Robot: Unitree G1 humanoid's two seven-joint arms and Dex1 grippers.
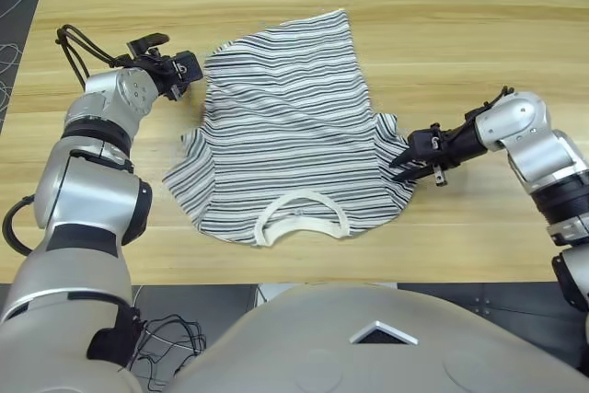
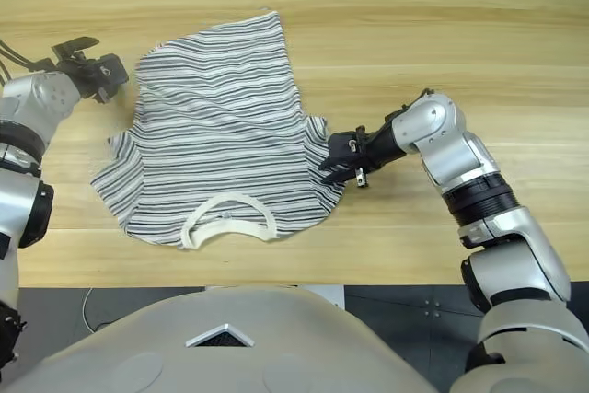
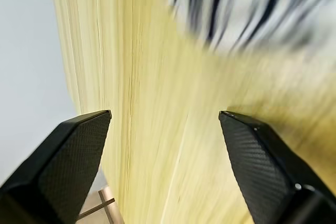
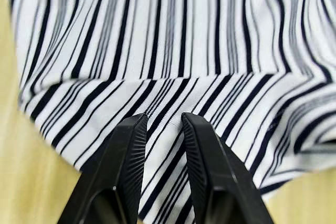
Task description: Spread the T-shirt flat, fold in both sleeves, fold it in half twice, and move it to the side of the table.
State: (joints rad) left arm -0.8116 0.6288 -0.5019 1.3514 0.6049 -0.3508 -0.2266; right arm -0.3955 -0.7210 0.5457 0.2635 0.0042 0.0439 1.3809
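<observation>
The striped T-shirt [image 1: 285, 108] lies out on the wooden surface [image 1: 479, 25], roughly in the middle. Its long axis runs from the robot's side straight away from it, leaning a touch to the left at the far end. The white collar [image 1: 302, 215] points back at the robot and the hem [image 1: 294, 27] is at the far end. It isn't quite flat: there are ripples across the body, and the right sleeve is bunched in close.

The right gripper [image 1: 411, 161] is low at the right sleeve [image 1: 391, 133], right on its outer edge. Its fingers [image 4: 126, 150] are drawn nearly together with just a sliver between them, tips over the stripes. I can't tell whether any cloth is pinched.

On the other side, the left gripper [image 1: 187, 74] sits just beside the shirt's left edge, up toward the far half. Its fingers [image 3: 68, 150] are spread wide and released, with bare wood between them and the striped edge just beyond.
</observation>
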